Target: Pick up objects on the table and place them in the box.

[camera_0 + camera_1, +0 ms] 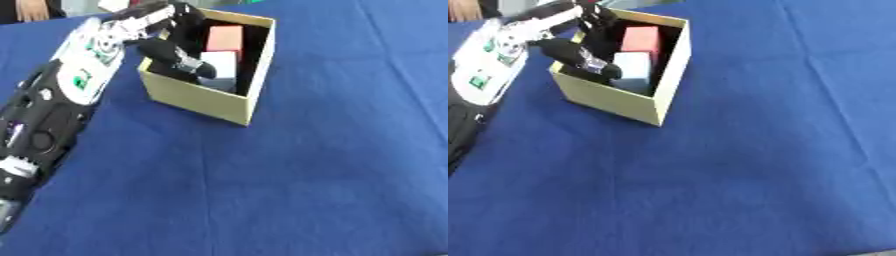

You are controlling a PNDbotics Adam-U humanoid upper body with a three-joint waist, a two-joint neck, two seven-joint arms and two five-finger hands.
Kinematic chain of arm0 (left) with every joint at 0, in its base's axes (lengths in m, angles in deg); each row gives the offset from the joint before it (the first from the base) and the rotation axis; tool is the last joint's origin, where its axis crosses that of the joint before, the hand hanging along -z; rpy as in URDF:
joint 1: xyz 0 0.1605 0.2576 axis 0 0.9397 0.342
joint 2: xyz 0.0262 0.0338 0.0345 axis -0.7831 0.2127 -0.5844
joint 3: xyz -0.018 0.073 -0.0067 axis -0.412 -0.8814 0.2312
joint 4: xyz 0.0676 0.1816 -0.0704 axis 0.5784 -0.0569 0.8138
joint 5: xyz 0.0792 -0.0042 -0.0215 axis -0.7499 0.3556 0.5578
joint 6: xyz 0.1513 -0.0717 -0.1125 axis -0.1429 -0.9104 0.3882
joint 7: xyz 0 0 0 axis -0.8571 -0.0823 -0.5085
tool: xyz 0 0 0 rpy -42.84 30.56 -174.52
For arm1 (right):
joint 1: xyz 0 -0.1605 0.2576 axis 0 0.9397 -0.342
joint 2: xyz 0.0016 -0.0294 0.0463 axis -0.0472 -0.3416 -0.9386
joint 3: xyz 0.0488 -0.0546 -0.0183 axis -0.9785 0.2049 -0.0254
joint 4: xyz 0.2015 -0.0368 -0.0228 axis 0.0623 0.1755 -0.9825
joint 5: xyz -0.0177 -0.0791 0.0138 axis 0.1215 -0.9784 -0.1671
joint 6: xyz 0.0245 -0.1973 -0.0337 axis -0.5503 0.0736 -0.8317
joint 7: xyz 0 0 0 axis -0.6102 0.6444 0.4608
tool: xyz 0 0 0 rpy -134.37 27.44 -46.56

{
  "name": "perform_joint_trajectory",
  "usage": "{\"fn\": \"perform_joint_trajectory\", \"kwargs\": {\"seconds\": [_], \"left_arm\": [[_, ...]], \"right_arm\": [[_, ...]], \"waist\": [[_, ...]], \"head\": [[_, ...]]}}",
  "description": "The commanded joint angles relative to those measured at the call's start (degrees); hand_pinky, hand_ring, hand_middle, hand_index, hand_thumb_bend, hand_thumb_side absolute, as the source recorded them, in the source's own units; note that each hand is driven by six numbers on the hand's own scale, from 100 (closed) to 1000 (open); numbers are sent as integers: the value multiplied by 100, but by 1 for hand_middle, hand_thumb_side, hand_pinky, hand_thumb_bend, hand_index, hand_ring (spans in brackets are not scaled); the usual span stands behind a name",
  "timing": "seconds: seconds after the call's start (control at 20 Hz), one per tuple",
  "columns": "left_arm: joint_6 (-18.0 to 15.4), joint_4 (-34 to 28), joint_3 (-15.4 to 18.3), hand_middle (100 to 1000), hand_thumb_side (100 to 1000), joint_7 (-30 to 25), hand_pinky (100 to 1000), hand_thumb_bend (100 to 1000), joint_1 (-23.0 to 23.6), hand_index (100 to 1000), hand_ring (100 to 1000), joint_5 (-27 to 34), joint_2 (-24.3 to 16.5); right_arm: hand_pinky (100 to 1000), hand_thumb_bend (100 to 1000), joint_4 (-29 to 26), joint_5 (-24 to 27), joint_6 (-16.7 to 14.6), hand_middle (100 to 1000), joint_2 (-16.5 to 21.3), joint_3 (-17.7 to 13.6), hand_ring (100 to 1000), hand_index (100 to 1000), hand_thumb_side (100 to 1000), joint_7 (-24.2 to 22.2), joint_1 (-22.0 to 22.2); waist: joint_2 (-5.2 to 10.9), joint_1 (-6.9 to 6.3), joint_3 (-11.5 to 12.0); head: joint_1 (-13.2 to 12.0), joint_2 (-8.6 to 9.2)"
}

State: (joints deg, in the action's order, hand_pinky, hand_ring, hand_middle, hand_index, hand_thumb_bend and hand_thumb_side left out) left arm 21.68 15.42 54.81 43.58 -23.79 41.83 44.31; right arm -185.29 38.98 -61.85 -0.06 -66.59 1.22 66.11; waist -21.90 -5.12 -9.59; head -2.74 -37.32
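Left robot hand [179, 57] inside box [206, 100], open over pale block [223, 67]; red block [225, 37] beside.

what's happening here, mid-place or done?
Done, it seems. The left robot hand reaches down into the open tan cardboard box on the blue tablecloth, its fingers over a pale blue-white block. A red block lies behind it in the box. The fingers do not grip the pale block. The right robot hand is out of view.

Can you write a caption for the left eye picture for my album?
Left robot hand reaches into the box, beside a red block.
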Motion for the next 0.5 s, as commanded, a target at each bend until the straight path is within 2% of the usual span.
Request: {"fn": "perform_joint_trajectory", "kwargs": {"seconds": [0.05, 0.3, 0.35, 0.5], "left_arm": [[44, -138, 160, 766, 587, 181, 795, 890, -88, 871, 810, 57, -100], [196, -409, 334, 742, 608, 564, 779, 792, -114, 848, 783, 330, -196], [194, -489, 397, 739, 613, 667, 769, 752, -126, 844, 771, 492, -189], [177, -684, 524, 706, 612, 1053, 739, 716, -145, 816, 742, 1162, -185]], "right_arm": [[852, 100, -93, 32, 7, 661, 88, -38, 735, 774, 832, 10, -41], [851, 100, -93, 24, 11, 661, 96, -40, 734, 773, 833, 14, -16], [851, 100, -93, 22, 14, 661, 95, -41, 734, 773, 833, 16, -11], [851, 100, -93, 12, 40, 661, 90, -45, 734, 773, 833, 26, -2]], "waist": [[113, 57, 8], [139, 65, 50], [142, 67, 57], [143, 76, 63]], "head": [[-25, -54], [-63, -79], [-74, -79], [-116, -70]]}}
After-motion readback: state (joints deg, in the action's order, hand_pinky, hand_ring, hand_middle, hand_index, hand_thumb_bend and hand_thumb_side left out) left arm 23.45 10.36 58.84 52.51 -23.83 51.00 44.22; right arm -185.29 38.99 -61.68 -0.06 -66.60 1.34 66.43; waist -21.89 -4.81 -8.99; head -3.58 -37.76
